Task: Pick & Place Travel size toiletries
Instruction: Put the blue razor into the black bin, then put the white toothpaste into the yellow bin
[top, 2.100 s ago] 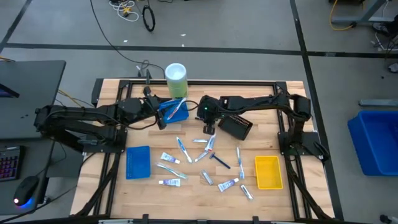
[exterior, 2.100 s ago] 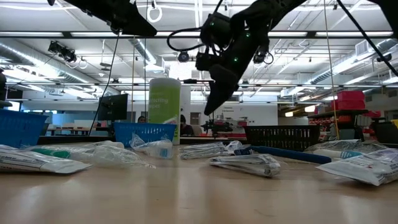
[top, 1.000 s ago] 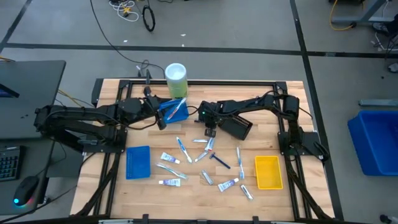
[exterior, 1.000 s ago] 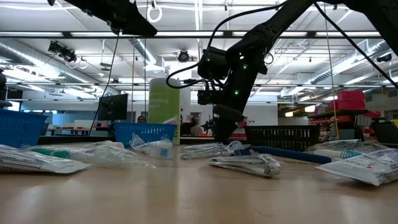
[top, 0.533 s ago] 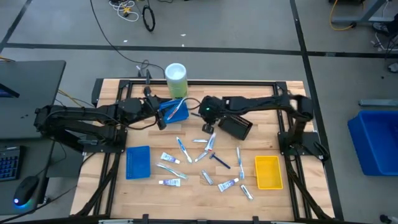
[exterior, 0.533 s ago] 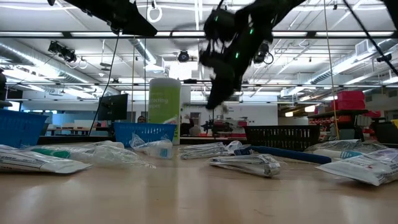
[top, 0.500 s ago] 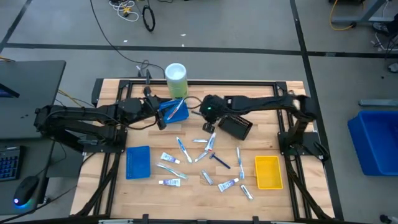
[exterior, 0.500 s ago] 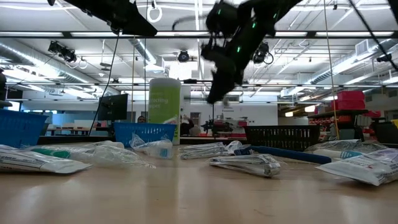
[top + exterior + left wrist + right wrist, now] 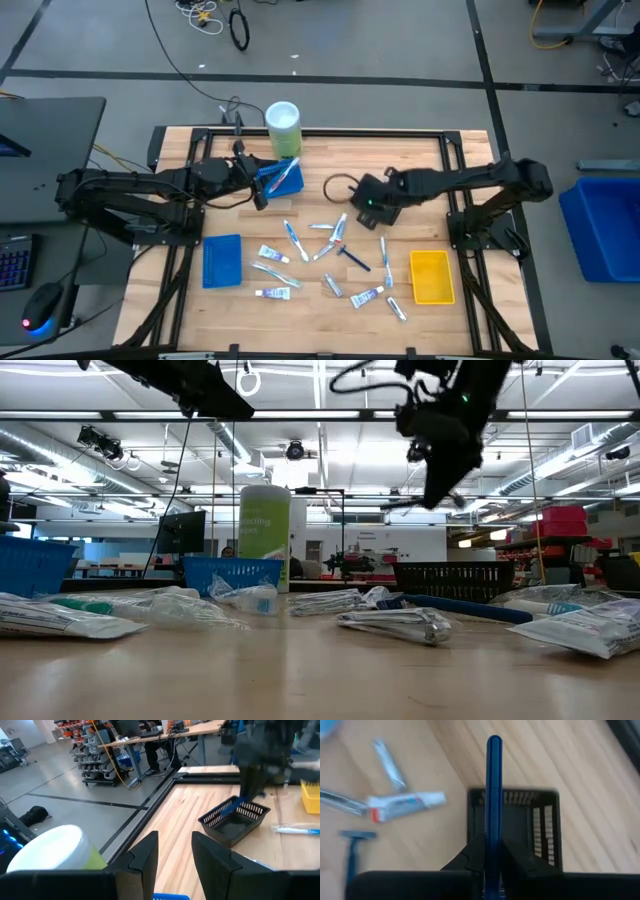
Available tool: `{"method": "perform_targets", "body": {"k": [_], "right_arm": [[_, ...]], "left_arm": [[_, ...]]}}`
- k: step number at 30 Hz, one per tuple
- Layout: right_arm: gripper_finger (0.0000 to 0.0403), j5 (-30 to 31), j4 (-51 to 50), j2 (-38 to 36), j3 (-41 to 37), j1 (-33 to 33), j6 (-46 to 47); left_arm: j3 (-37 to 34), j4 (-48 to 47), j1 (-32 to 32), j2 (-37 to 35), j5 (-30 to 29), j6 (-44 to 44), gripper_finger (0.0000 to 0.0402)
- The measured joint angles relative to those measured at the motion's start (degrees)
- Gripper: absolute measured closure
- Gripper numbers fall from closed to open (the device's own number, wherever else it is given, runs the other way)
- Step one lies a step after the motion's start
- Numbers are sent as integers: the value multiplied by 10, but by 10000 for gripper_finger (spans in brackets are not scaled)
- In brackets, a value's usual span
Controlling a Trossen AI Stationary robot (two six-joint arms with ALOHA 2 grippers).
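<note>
The right gripper point(image 9: 489, 862) was clamped on a blue razor point(image 9: 493, 795), holding it by the handle above the black basket point(image 9: 547, 832) near the middle of the table point(image 9: 420, 152). Its arm reached in from the right, bent low over the basket. The other toiletries point(image 9: 335, 255), tubes, toothbrushes and a second razor point(image 9: 352, 259), lay scattered on the wood nearer than the basket, between a blue tray point(image 9: 222, 261) on the left and a yellow tray point(image 9: 432, 276) on the right; their exact number could not be told. The left gripper point(image 9: 172, 851), fingers apart and empty, hung at the far left beside a small blue basket point(image 9: 283, 177) and a green-and-white canister point(image 9: 283, 127).
</note>
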Motion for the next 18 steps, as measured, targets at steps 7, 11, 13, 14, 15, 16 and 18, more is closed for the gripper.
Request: {"method": "perform_targets", "body": {"k": [7, 11, 13, 14, 15, 16, 18], "right_arm": [[363, 10, 55, 1, -107, 6, 77], [354, 6, 77, 1, -142, 6, 66], [341, 6, 81, 1, -147, 6, 68], [334, 6, 83, 1, -149, 6, 68], [326, 6, 82, 1, -150, 6, 68], [318, 6, 84, 1, -150, 6, 68], [305, 6, 87, 1, -150, 6, 67]], "left_arm": [[0, 0, 0, 0, 0, -12, 274], [0, 1, 0, 0, 0, -12, 274], [0, 3, 0, 0, 0, -12, 274], [0, 3, 0, 0, 0, -14, 274], [0, 3, 0, 0, 0, -14, 274], [0, 3, 0, 0, 0, -14, 274], [0, 3, 0, 0, 0, -14, 274]]}}
